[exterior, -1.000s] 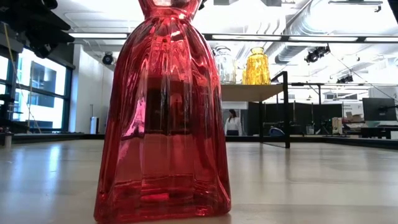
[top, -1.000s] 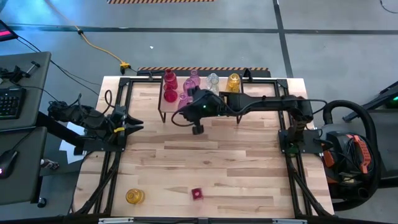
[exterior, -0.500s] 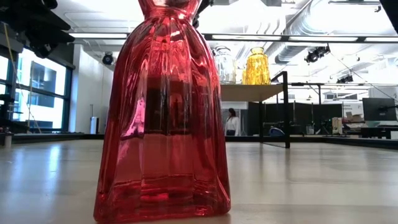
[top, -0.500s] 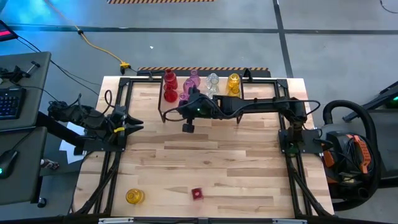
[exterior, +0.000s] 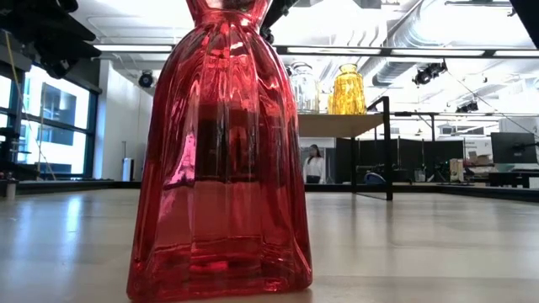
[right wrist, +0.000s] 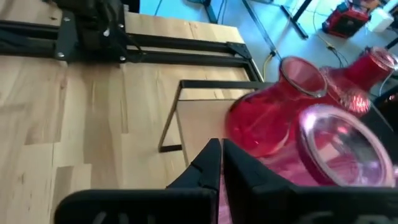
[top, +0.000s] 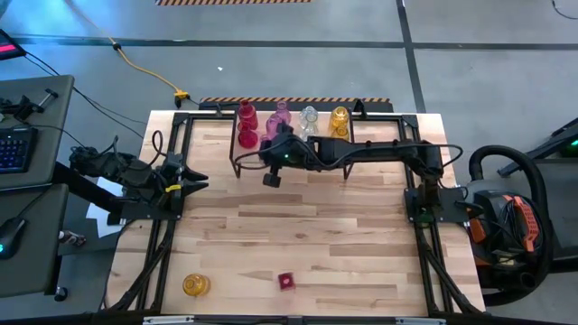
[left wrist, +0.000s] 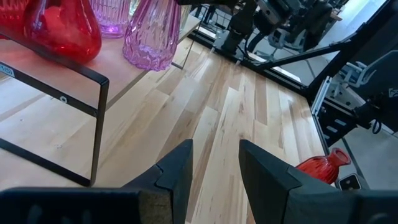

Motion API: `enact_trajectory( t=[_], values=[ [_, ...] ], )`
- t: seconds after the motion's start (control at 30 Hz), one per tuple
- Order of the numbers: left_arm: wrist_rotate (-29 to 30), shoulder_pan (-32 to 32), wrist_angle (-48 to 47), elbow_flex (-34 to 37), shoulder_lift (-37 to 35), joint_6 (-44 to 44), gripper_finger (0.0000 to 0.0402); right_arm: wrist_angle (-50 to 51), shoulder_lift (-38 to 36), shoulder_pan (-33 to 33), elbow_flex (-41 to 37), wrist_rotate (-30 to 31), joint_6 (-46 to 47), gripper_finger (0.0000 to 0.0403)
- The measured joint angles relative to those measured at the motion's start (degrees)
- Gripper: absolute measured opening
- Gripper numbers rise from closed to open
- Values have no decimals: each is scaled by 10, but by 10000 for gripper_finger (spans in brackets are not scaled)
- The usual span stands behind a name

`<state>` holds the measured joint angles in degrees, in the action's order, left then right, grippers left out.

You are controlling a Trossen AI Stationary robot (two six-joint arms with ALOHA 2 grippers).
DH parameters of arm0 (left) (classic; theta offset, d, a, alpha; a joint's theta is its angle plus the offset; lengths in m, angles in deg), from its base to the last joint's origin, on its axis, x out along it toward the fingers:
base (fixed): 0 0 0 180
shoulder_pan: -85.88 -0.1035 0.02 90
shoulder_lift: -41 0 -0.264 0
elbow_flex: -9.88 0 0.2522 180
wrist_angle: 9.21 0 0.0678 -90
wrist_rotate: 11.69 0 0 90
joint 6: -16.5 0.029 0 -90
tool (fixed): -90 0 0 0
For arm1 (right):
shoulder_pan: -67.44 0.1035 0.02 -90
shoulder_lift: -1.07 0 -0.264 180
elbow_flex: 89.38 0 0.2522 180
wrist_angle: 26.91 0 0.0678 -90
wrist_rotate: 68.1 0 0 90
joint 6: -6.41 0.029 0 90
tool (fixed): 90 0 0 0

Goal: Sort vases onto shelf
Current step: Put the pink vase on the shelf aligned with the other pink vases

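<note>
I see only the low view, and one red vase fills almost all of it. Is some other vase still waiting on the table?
Observer: Yes. The high view shows a yellow vase near the table's front edge, left of your red vase.
Operator: Where is the right gripper?
Observer: The right gripper is shut and empty, at the shelf, close to a round red vase standing on it.
Operator: And the left one?
Observer: The left gripper is open and empty, at the table's left side.
</note>
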<state>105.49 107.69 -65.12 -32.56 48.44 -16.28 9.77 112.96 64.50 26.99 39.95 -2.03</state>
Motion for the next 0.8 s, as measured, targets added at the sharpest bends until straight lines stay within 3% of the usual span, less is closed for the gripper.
enact_trajectory(
  t=[0.8],
  values=[
    [0,0,0,0,0,0,120,15,0,-2,4,6,26,0]
  ],
)
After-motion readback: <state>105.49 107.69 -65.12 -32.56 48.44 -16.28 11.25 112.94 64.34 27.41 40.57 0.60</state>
